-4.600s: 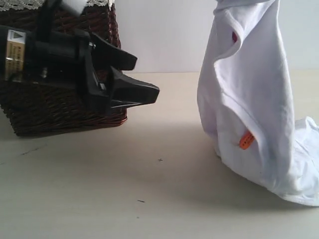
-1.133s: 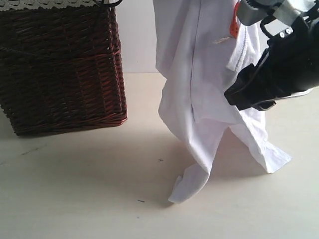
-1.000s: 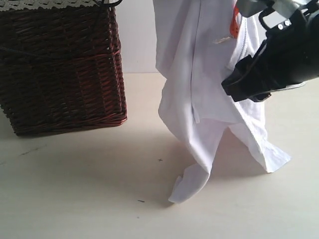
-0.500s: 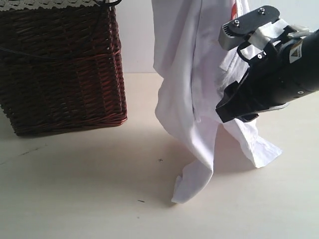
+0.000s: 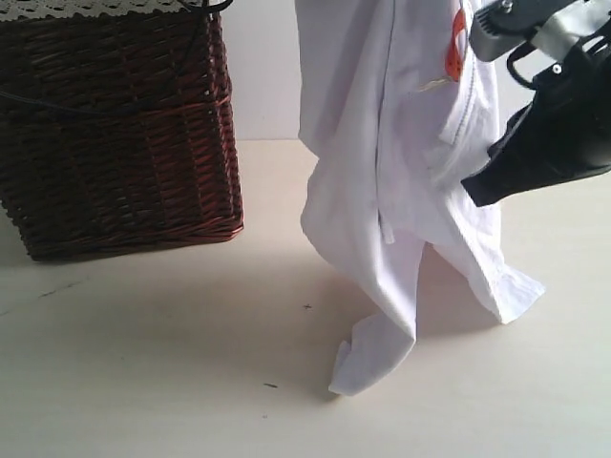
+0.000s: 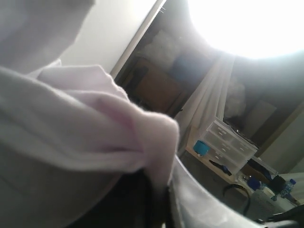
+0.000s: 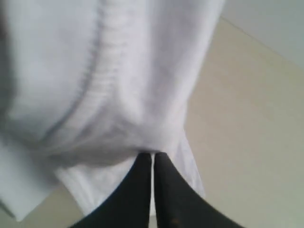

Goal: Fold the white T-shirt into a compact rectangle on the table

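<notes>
Right end effector (image 7: 153, 156) clamped tight on hanging white T-shirt (image 7: 118, 90).

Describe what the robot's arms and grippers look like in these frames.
The right gripper is black, with a wedge-shaped housing, a grey screwed bracket and a black cable loop behind it. Its fingers are black and tapering. The left gripper shows only as a dark shape.

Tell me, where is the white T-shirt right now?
In the exterior view the white T-shirt hangs right of centre, right of the wicker basket, its lowest tips brushing the table; the right hand pinches its right edge.
</notes>
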Available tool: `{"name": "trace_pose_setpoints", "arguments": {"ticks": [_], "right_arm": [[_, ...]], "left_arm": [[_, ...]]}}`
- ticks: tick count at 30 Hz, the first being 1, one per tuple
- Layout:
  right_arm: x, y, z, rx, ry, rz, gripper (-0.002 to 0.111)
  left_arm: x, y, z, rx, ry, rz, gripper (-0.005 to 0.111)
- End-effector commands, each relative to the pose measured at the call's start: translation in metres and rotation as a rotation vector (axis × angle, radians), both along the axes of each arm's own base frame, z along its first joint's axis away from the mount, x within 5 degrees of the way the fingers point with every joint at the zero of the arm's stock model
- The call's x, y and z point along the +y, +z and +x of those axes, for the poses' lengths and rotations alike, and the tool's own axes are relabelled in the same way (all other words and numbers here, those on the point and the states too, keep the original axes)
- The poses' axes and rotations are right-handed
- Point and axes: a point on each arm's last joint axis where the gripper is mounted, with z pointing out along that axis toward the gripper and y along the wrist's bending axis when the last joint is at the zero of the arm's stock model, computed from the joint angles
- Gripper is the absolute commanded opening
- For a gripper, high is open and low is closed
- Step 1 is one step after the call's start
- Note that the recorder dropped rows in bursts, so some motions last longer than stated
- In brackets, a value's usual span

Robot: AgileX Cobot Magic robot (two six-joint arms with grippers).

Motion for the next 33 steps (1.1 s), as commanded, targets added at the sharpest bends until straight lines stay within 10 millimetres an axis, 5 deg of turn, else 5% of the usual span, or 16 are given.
{"name": "trace_pose_setpoints", "arguments": {"ticks": [1,2,7,11,17,23,28,30,33], "right_arm": [[0.01,0.011,-0.022,0.02,0.187,0.081,0.034],[0.014,0.006,-0.026,0.033,0.221,0.108,0.048],[0.03,-0.013,-0.032,-0.017,0.269,0.036,0.053],[0.028,-0.03,-0.017,-0.033,0.146,0.013,0.06],[0.049,-0.048,-0.003,-0.038,0.188,0.045,0.061],[0.008,-0.031,0.007,-0.111,-0.27,-0.172,0.05],[0.007,-0.031,0.006,-0.108,-0.244,-0.214,0.0],[0.009,-0.026,0.005,-0.13,-0.221,-0.175,0.002],[0.004,0.005,-0.009,-0.245,-0.191,-0.099,0.021]], "left_arm": [[0.002,0.011,-0.005,0.003,-0.018,-0.028,0.0],[0.002,0.011,-0.005,0.003,-0.023,-0.026,0.0],[0.002,0.011,-0.008,-0.007,-0.051,-0.021,0.0],[0.002,0.011,-0.007,-0.004,-0.04,-0.022,0.0],[0.002,0.01,-0.007,-0.012,-0.04,-0.008,0.0],[0.002,0.009,-0.007,-0.016,-0.045,-0.005,0.0],[0.001,0.008,-0.011,-0.037,-0.09,0.018,0.0],[0.001,0.007,-0.011,-0.043,-0.09,0.029,0.0],[0.001,0.005,-0.012,-0.039,-0.093,0.046,0.0]]}}
